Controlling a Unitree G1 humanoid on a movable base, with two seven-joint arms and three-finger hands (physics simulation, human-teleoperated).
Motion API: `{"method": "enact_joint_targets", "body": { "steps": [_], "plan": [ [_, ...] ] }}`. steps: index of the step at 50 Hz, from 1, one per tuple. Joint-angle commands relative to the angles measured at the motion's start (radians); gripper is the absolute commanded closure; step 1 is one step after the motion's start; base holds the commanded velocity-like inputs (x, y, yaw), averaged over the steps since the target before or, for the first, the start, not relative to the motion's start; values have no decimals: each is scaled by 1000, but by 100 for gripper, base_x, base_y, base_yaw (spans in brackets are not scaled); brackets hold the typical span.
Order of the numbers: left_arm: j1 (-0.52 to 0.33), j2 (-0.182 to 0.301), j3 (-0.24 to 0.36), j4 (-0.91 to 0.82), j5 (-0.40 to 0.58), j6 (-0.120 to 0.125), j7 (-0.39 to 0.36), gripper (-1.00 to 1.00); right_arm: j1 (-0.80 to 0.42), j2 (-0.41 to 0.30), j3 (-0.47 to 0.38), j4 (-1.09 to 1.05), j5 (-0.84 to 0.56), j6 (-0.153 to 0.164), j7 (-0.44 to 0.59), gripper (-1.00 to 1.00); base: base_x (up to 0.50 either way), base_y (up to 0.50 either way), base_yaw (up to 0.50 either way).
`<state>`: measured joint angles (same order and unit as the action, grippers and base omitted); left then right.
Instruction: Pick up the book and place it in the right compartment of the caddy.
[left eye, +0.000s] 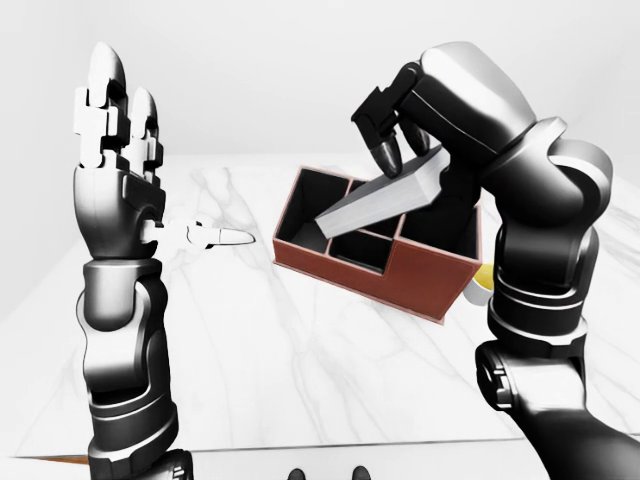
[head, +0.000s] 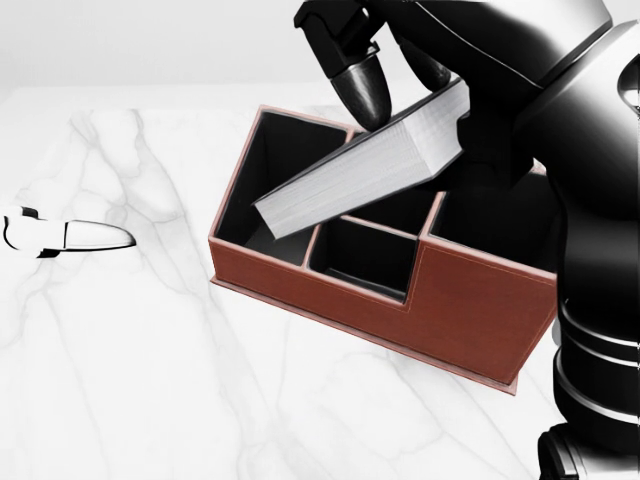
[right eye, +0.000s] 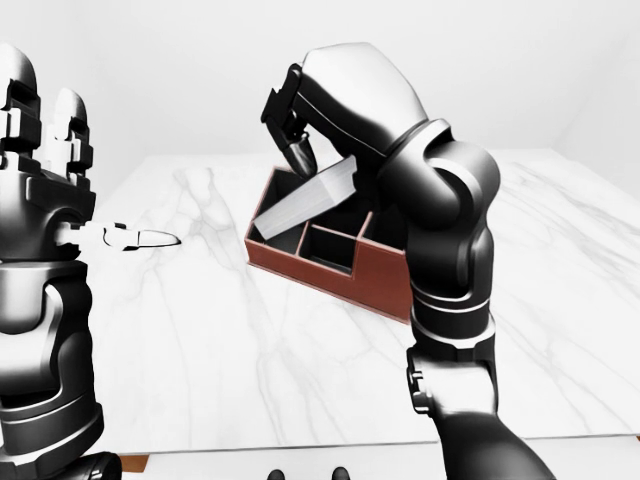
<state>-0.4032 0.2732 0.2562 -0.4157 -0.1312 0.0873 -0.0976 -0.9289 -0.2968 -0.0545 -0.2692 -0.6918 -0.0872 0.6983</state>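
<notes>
The raised left robot hand (left eye: 112, 150) stands idle with fingers straight, while beyond it the right robot hand (head: 385, 70) pinches the tilted book (head: 365, 170) above the caddy (head: 450, 310), mid-carry; it is still lifting the book higher.

No text, label, brand, number or sign can be read anywhere.

Before me a white marble table (left eye: 300, 340) veined in grey runs to a plain, pale wall (left eye: 260, 70). Even, soft light falls everywhere.
</notes>
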Motion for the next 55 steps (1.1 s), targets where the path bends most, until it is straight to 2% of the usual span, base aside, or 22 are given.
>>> {"method": "enact_joint_targets", "body": {
  "steps": [1, 12, 17, 21, 34, 39, 49, 55],
  "plan": [
    [0, -1, 0, -2, 0, 0, -1, -100, -57, -17, -16, 52, -10, 0, -24, 100, 0, 0, 0],
    [1, -2, -1, -8, -2, 0, -3, -100, -107, -33, -19, 121, -30, 0, -55, 100, 0, 0, 0],
    [0, -1, 0, -9, -6, 0, -2, -100, -166, -48, -21, 206, -104, 0, -108, 100, 0, 0, 0],
    [0, -2, 0, -11, -7, 0, -3, -100, -205, -54, -17, 247, -142, 0, -110, 100, 0, 0, 0],
    [-2, 0, 0, -15, -13, 0, -1, -100, -306, -82, -15, 375, -183, 0, -158, 100, 0, 0, 0],
    [0, -1, -1, -18, -15, 0, -4, -100, -318, -103, -11, 477, -235, 0, -218, 100, 0, 0, 0],
    [7, -7, -4, -44, -28, 0, -15, -100, -519, -144, 2, 851, -293, 0, -323, 100, 0, 0, 0],
    [8, -8, -4, -51, -31, 0, -17, -100, -550, -149, 9, 964, -315, 0, -318, 100, 0, 0, 0]
  ]
}}
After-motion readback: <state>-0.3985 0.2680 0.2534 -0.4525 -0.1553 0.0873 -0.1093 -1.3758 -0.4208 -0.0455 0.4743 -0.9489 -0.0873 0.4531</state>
